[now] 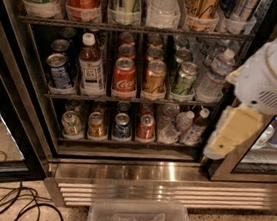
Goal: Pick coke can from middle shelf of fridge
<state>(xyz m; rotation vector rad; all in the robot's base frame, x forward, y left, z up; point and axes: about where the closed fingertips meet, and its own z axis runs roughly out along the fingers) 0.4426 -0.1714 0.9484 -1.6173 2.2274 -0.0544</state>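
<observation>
The red coke can (124, 77) with white script stands upright at the front of the middle shelf (97, 97), a dark wire rack in the open fridge (136, 168). More red cans line up behind it. My gripper (227, 137) hangs from the white arm (274, 74) at the right edge of the view, in front of the fridge's right door post. It is well to the right of the coke can and a little lower, and touches nothing.
An orange-gold can (154, 76) and a green can (185, 78) stand right of the coke can, with a white-labelled bottle (91, 66) on its left. Small cans (121, 125) and bottles fill the lower rack. A clear plastic bin (137, 220) and black cables (1, 201) lie on the floor.
</observation>
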